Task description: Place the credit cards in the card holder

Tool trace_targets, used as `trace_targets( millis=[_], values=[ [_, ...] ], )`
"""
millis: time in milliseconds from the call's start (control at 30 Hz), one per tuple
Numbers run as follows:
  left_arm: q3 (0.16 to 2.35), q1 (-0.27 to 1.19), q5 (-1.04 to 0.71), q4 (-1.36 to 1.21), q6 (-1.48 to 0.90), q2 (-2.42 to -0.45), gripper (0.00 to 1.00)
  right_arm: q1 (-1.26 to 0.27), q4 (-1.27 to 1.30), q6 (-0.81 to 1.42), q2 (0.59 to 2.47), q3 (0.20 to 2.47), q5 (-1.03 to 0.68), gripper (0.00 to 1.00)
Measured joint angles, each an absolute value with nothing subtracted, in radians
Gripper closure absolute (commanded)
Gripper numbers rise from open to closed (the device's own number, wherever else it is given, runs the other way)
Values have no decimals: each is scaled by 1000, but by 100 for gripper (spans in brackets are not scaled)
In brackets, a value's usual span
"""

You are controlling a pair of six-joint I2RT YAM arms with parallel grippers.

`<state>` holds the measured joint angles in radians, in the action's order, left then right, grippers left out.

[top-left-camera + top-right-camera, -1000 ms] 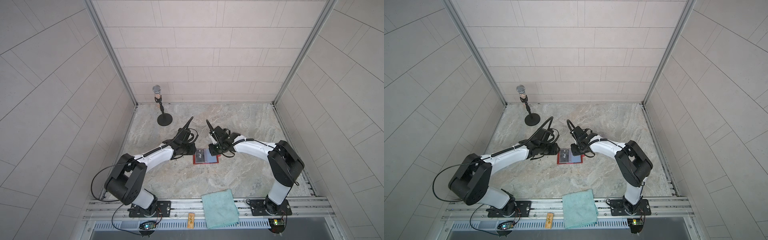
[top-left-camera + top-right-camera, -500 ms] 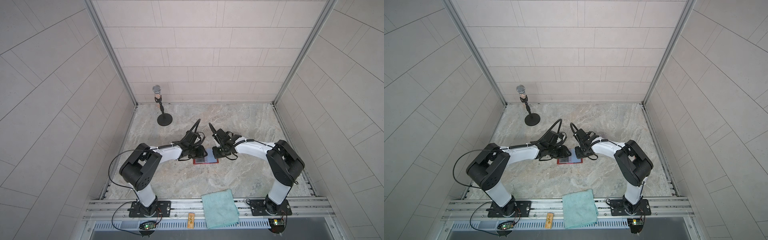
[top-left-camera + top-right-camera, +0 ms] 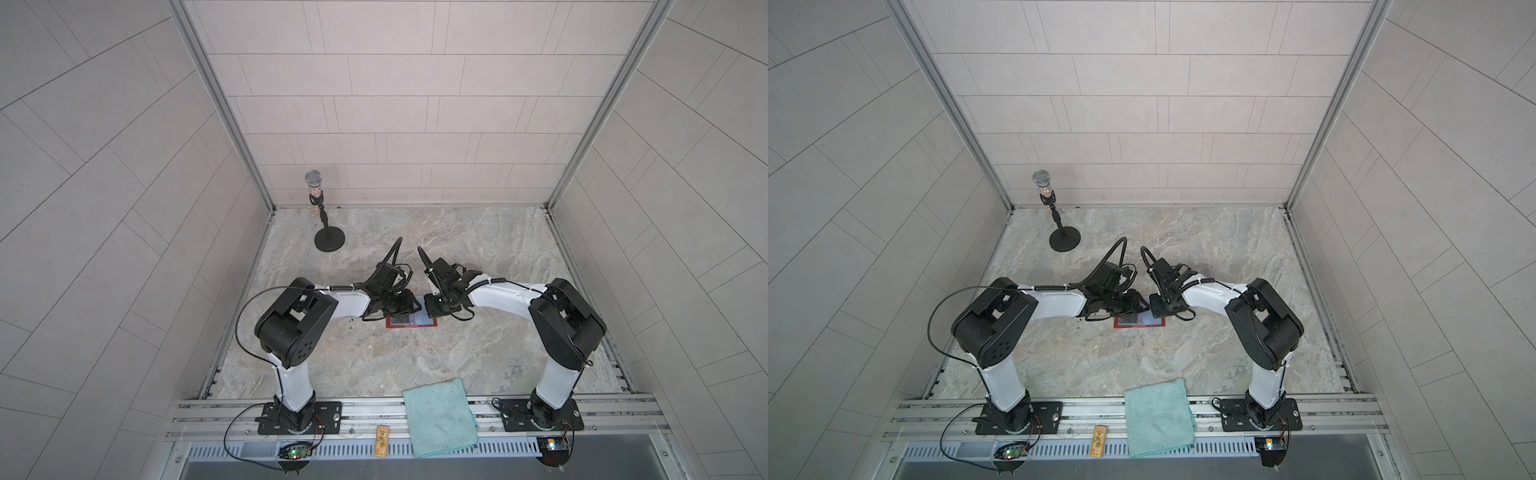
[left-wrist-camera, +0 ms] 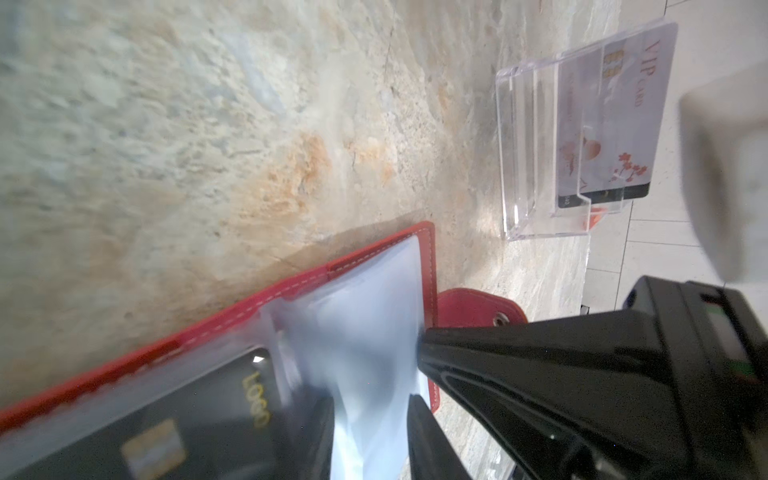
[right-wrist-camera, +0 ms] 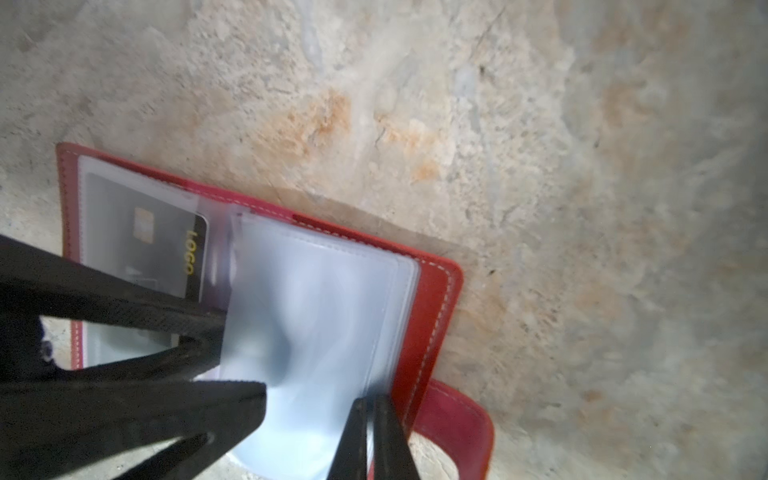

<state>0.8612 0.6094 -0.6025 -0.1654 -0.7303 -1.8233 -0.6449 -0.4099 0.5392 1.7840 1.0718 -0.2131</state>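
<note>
The open red leather-look book-style wallet lies flat on the stone counter under both claws, its long axis running claw to claw and its snap tab sticking out at the right claw's end. That claw is pinched tight on the edge of a lifted clear plastic sleeve. The left claw stands partly open at the sleeve's opposite edge (grip or mere touch, I cannot tell), beside a sleeved black card with gold lettering. Beyond the right claw, a clear plastic box holds a pale VIP card.

card holder, microphone on stone tabletop
</note>
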Motion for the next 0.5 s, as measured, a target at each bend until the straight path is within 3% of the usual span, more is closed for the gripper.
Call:
trace_targets(
  millis=[233,500],
  values=[
    [862,619,-591,-176,-752,-1834,98,-644,-408,544,1784,1072,-218,91],
    [853,624,-552,-163,-750,-1811,100,-645,-417,541,1769,1072,-192,86]
  ],
)
